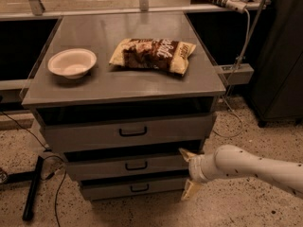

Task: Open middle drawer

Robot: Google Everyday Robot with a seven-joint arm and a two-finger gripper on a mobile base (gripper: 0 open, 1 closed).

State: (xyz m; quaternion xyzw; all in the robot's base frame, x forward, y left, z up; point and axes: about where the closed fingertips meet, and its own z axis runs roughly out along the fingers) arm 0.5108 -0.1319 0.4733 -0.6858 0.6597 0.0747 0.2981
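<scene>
A grey cabinet holds three drawers with small black bar handles. The middle drawer (104, 167) sits between the taller top drawer (85, 134) and the narrow bottom drawer (109, 189); its handle (136, 166) is at the centre of its front. My gripper (188, 175) comes in from the right on a white arm. It is at the right end of the middle drawer's front, well right of the handle. Its two pale fingers are spread apart, one above and one below, and hold nothing.
On the cabinet top (104, 86) stand a white bowl (72, 63) at the left and a chip bag (152, 54) at the centre. A black bar (32, 188) and cables lie on the speckled floor at the left. A dark cabinet (279, 56) stands at the right.
</scene>
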